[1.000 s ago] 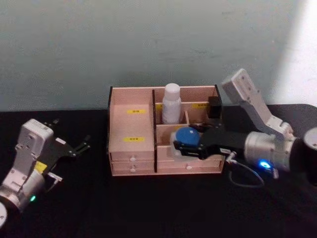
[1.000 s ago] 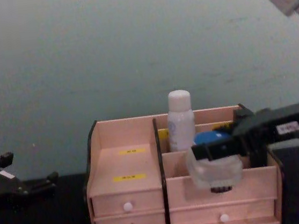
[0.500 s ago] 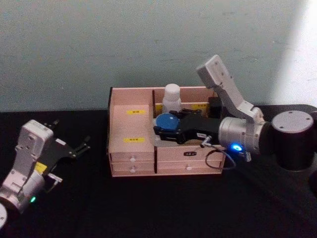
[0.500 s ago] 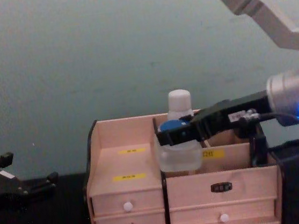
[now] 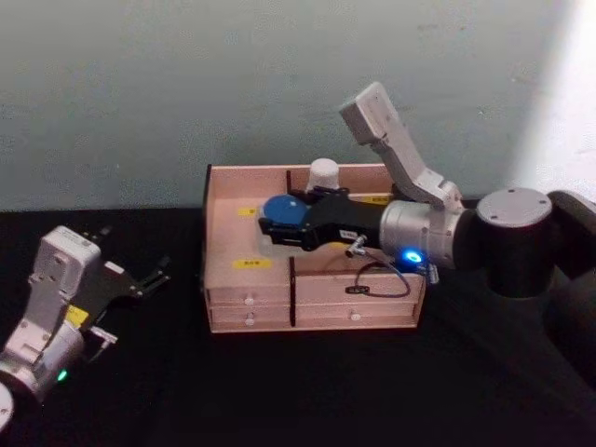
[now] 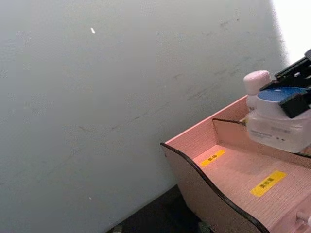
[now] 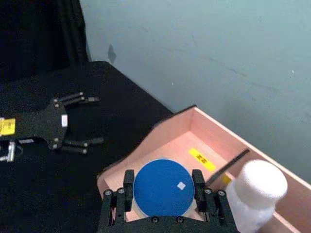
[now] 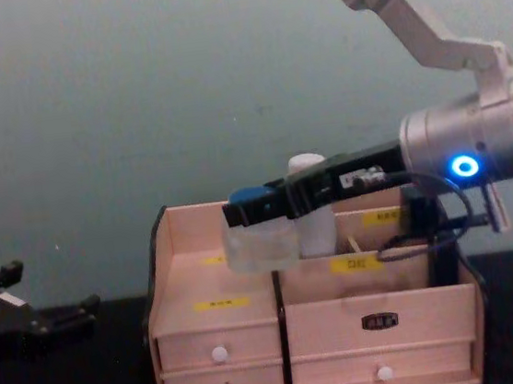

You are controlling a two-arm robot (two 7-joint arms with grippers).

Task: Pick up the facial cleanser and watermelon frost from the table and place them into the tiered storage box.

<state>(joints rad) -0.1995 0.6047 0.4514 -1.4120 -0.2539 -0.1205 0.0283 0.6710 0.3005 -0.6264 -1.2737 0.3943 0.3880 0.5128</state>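
Right jaws grip watermelon frost (image 5: 284, 212) above tiered storage box (image 5: 244, 296); left jaws spread over black table (image 5: 279, 391); teal wall (image 5: 186, 84) behind.

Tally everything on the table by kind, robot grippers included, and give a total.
white bottle: 1
blue-lidded jar: 1
wooden box: 1
grippers: 2 (left gripper, right gripper)
Total: 5
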